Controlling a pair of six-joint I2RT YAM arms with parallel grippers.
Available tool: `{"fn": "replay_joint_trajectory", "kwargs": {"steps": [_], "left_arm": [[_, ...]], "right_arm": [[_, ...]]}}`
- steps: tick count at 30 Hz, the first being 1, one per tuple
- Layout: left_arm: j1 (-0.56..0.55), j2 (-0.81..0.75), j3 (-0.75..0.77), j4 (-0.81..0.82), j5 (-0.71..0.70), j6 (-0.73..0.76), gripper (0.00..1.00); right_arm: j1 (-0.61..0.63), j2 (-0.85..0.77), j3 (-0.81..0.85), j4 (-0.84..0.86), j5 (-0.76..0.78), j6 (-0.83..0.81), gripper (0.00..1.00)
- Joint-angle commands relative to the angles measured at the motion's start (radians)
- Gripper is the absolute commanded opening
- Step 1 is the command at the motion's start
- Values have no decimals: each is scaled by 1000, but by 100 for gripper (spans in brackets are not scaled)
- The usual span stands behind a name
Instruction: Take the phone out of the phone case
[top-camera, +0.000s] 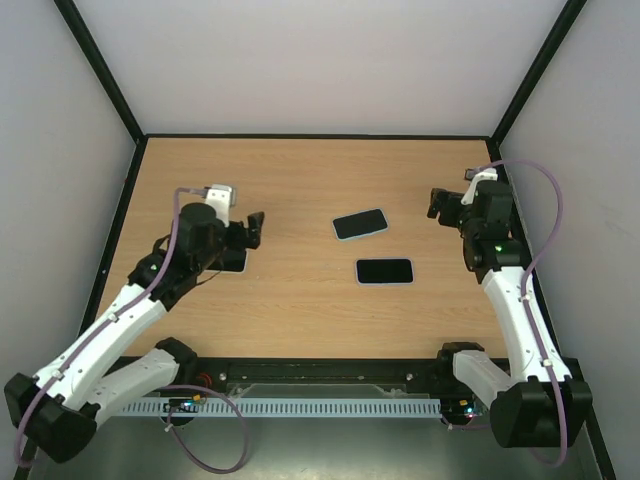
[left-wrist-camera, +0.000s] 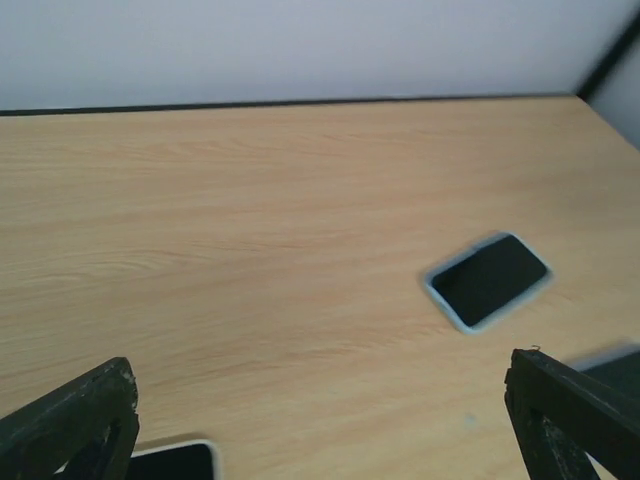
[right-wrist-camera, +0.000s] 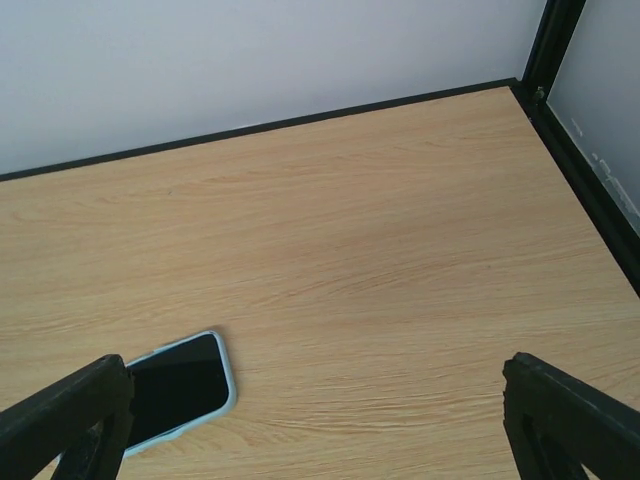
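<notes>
Two dark-screened phones in light blue phone cases lie flat mid-table: a tilted one (top-camera: 360, 224) and a level one (top-camera: 385, 271) just in front of it. The left wrist view shows a cased phone (left-wrist-camera: 488, 280) ahead to the right and another dark slab with a pale rim (left-wrist-camera: 170, 462) at the bottom left edge. The right wrist view has a blue-cased phone (right-wrist-camera: 175, 385) at lower left. My left gripper (top-camera: 250, 243) (left-wrist-camera: 320, 430) hangs open, left of the phones. My right gripper (top-camera: 436, 204) (right-wrist-camera: 320, 425) is open, right of them. Neither touches a phone.
A dark flat object with a pale edge (top-camera: 232, 262) lies under my left wrist. Black frame rails (top-camera: 320, 135) and white walls bound the wooden table (top-camera: 300, 180) at the back and sides. A corner post (right-wrist-camera: 548, 45) stands at the back right.
</notes>
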Motion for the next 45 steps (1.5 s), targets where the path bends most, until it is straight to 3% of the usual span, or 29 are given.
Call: {"fn": "replay_joint_trajectory", "kwargs": {"steps": [1, 7, 14, 18, 23, 37, 45], "left_arm": [[-131, 54, 72, -44, 74, -23, 99], [-315, 162, 91, -38, 86, -39, 100], [-457, 339, 76, 23, 116, -39, 90], [-483, 477, 101, 58, 125, -34, 99], [-489, 647, 148, 107, 140, 1, 100], [-483, 1061, 523, 127, 264, 230, 100], [-468, 1291, 770, 48, 354, 264, 100]], "right_arm": [[-7, 23, 54, -68, 2, -34, 97], [-9, 28, 76, -109, -66, -84, 97], [-40, 83, 85, -165, -137, -131, 97], [-102, 96, 67, -192, -239, -145, 97], [-114, 42, -8, -162, -256, -155, 98], [-117, 53, -61, -129, -260, -138, 98], [-117, 3, -75, -119, -261, -133, 98]]}}
